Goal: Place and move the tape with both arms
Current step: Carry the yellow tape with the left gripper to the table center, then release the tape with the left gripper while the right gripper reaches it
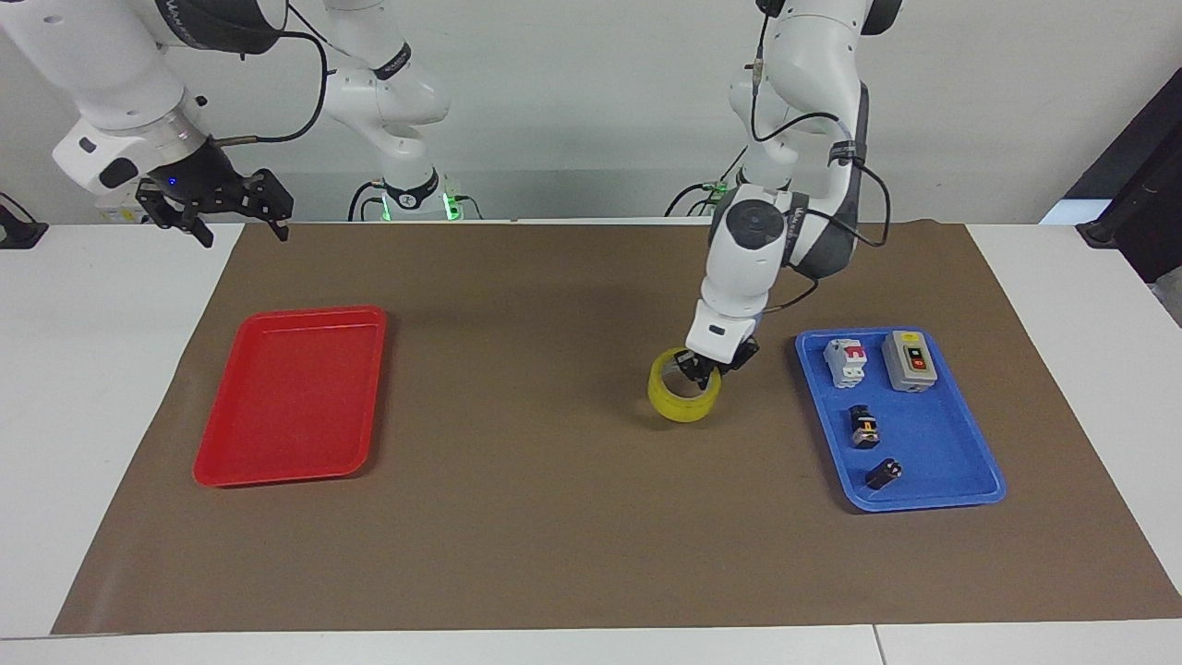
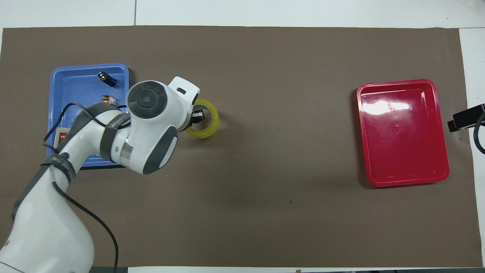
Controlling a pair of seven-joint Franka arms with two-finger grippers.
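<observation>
We see a white table (image 1: 92, 369) covered by a brown paper mat (image 1: 554, 517). The left gripper (image 1: 706, 367) is clamped on the rim of the wide roll of translucent yellow packing tape (image 1: 683, 399), one finger inside the pale core. The roll is held flat in the air above the mat, its open centre facing up, between the two trays and just beside the blue plastic tray (image 1: 933, 480). That tray holds a white circuit breaker with a red lever (image 1: 846, 360), a grey switch box (image 1: 909, 361) and two small black parts (image 1: 864, 429). The red plastic tray (image 1: 291, 397) lies toward the right arm's end. The right gripper (image 1: 238, 214) waits with fingers apart over the table edge there.
</observation>
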